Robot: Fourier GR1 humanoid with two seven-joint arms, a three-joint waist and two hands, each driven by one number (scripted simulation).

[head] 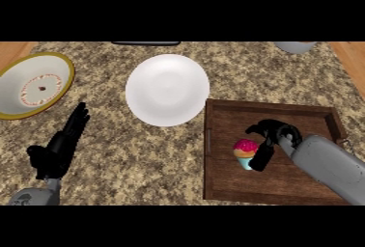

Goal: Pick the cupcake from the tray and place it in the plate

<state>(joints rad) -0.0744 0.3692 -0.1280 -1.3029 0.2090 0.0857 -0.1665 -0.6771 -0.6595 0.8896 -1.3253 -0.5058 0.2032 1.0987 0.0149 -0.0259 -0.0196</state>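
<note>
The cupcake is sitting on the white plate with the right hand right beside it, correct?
No: the head view shows the cupcake in the tray, not on the white plate. The right hand is right beside it.

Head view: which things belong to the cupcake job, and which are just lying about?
Job: cupcake, wooden tray, white plate, right hand.
Lying about: yellow-rimmed dish, grey item at the top edge, resting left hand.
</note>
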